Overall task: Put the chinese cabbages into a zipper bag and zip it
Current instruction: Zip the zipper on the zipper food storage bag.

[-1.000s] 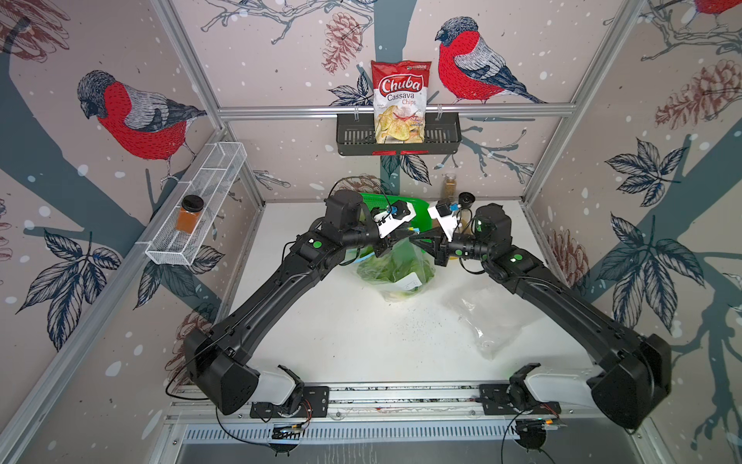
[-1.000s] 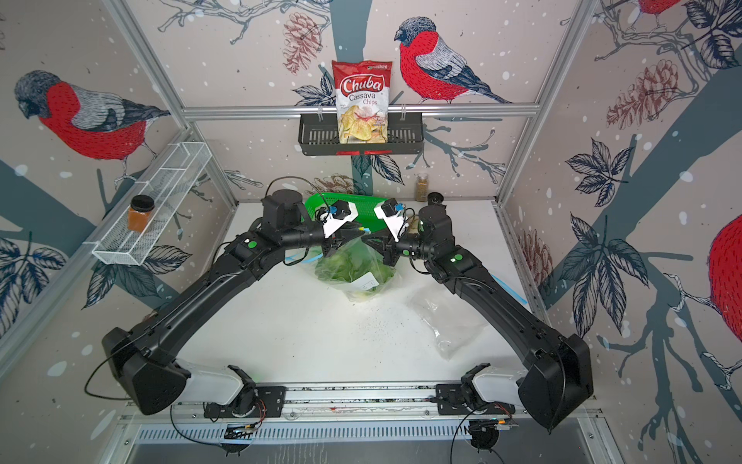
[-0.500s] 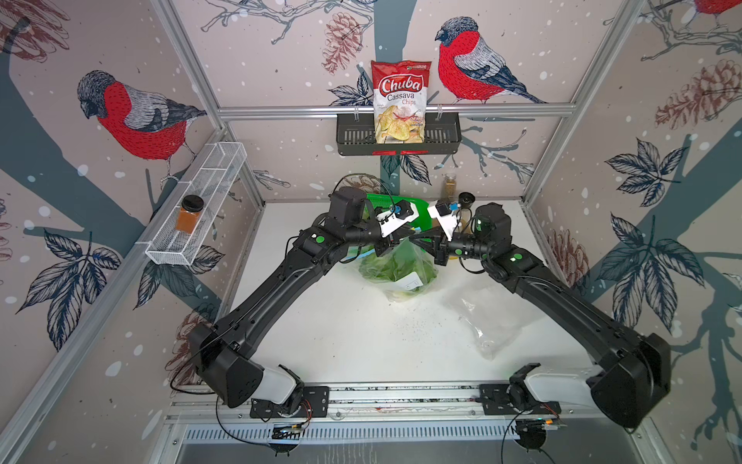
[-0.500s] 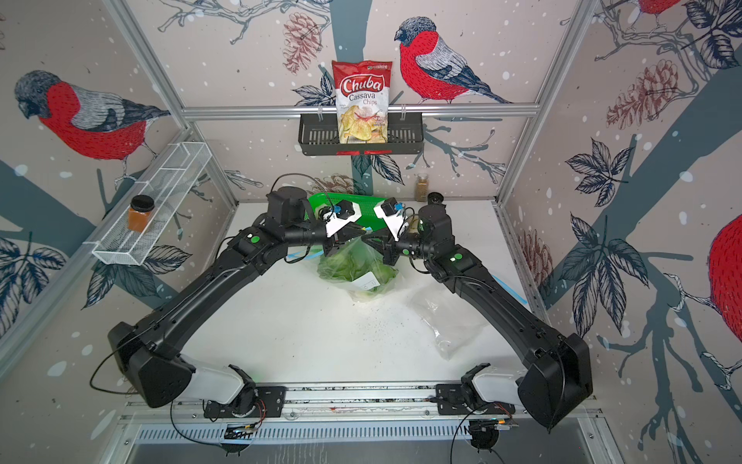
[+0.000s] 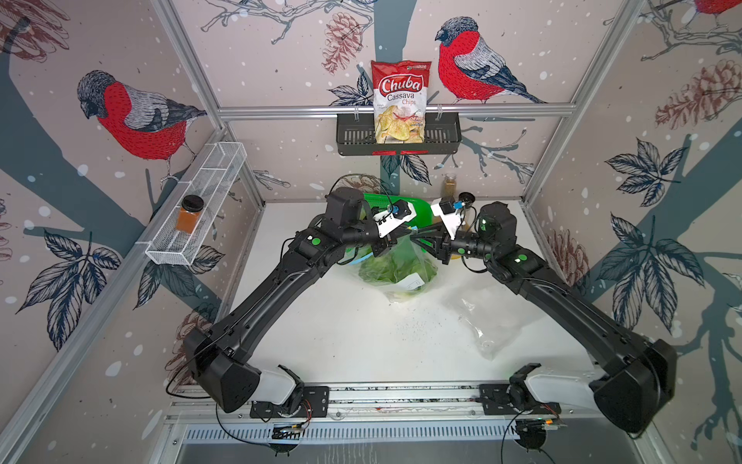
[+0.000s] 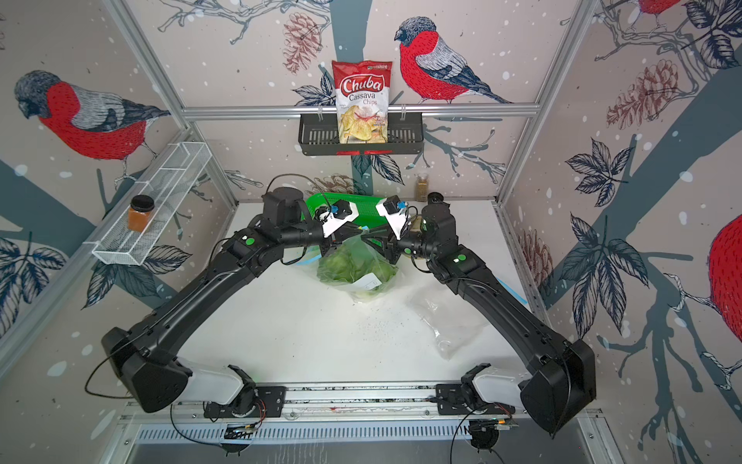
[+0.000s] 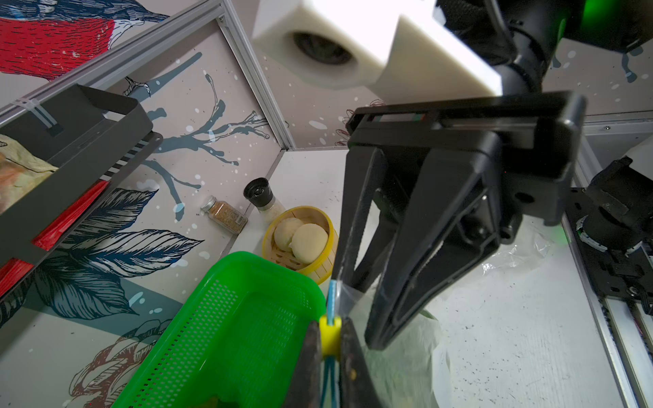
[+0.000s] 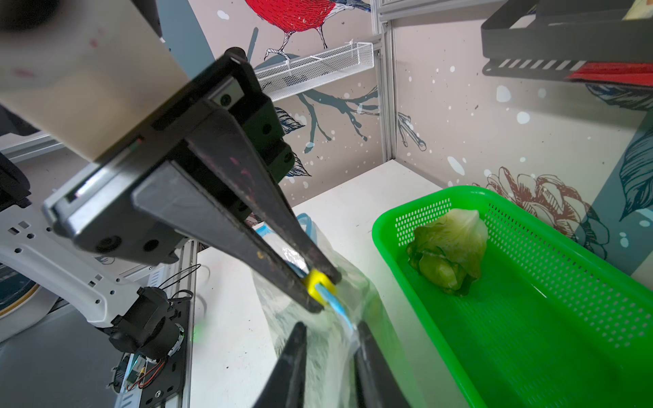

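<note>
A clear zipper bag (image 5: 405, 281) (image 6: 361, 281) stands mid-table in both top views, with green chinese cabbages (image 5: 395, 267) (image 6: 353, 267) inside. My left gripper (image 7: 330, 341) (image 8: 323, 291) is shut on the yellow slider (image 8: 315, 281) of the bag's blue zip strip (image 8: 340, 308), at the bag's top (image 5: 395, 238). My right gripper (image 8: 331, 327) (image 7: 360, 311) faces it, jaws open around the bag's upper corner, with one finger (image 8: 364, 339) touching the plastic. Another cabbage (image 8: 448, 254) lies in the green basket (image 8: 565, 318) behind the bag.
A yellow steamer (image 7: 319, 272) with two pale buns, a spice jar (image 7: 224, 215) and a grinder (image 7: 259, 194) stand at the back right. An empty clear bag (image 5: 490, 317) lies on the right. A black chips rack (image 5: 441, 136) and a white wire shelf (image 5: 208, 189) hang on the walls.
The right gripper's jaws have parted at the bag's corner. The left gripper has shut on the slider.
</note>
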### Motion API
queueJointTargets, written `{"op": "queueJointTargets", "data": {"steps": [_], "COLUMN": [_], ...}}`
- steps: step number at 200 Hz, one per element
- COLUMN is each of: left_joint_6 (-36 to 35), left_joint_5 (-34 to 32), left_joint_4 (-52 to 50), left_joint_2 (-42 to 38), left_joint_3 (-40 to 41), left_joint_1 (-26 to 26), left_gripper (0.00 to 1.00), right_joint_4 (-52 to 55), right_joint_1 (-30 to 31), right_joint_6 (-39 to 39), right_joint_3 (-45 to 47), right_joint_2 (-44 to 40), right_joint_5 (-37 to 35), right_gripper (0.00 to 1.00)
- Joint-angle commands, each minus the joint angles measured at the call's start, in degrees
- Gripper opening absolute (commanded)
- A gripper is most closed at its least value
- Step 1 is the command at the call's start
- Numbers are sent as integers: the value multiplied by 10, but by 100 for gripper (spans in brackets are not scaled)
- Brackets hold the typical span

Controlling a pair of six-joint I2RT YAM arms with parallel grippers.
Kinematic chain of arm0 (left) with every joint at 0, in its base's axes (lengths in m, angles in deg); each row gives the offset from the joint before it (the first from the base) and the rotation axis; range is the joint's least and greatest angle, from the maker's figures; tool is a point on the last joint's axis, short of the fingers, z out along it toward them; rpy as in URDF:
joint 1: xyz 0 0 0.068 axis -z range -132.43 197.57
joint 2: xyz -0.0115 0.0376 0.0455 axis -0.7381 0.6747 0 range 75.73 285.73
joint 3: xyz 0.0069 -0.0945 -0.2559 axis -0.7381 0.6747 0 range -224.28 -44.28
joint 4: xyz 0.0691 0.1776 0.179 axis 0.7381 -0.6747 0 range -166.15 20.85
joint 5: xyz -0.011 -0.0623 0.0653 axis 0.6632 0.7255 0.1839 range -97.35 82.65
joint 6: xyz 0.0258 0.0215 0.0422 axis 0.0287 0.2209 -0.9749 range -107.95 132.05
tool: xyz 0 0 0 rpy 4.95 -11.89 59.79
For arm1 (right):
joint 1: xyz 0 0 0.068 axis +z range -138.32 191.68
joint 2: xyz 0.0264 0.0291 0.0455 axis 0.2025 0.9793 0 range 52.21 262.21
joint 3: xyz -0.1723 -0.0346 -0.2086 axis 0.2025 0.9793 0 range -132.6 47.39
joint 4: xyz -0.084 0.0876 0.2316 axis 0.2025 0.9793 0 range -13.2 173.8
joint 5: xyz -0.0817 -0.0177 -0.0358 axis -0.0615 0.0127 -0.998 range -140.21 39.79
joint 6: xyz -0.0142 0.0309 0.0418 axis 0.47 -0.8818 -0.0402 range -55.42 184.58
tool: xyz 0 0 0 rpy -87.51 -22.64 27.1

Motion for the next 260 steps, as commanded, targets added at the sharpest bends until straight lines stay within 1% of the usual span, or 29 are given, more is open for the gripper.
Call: {"op": "queueJointTargets", "data": {"steps": [1, 24, 44, 70, 82, 96, 146, 163, 188, 233, 260], "left_joint_6": [-10, -10, -10, -10, -10, -10, 0, 12, 19, 22, 28], "left_joint_5": [2, 3, 2, 2, 0, -6, -19, -40, -59, -82, -106], "left_joint_4": [-2, -2, 0, 3, 5, 6, 0, -4, 2, 0, -14], "left_joint_2": [-4, -3, -5, -8, -8, -9, -14, -20, -37, -51, -53], "left_joint_3": [0, -1, 0, 1, 3, 5, 9, 18, 42, 53, 58], "left_joint_1": [0, 0, 0, 0, -1, 0, 0, 0, 0, 0, 0], "left_gripper": [0, 0, 0, 0, 0, 0, 0, 0, 0, 0, 0], "right_joint_4": [-19, -17, -15, -20, -27, -22, -35, -53, -66, -94, -96], "right_joint_1": [0, 0, 0, 0, 0, 0, 1, 5, 8, 9, 9], "right_joint_6": [9, 15, 17, 16, 13, 14, 3, -10, -20, -32, -35], "right_joint_3": [-11, -21, -27, -26, -21, -21, -10, -3, 1, 18, 21], "right_joint_2": [5, 15, 24, 27, 23, 26, 20, 14, 12, 2, -2], "right_joint_5": [5, 9, 14, 16, 22, 17, -31, -66, -88, -98, -117], "right_gripper": [22, 16, 16, 10, 7, 0, 0, 0, 0, 0, 0]}}
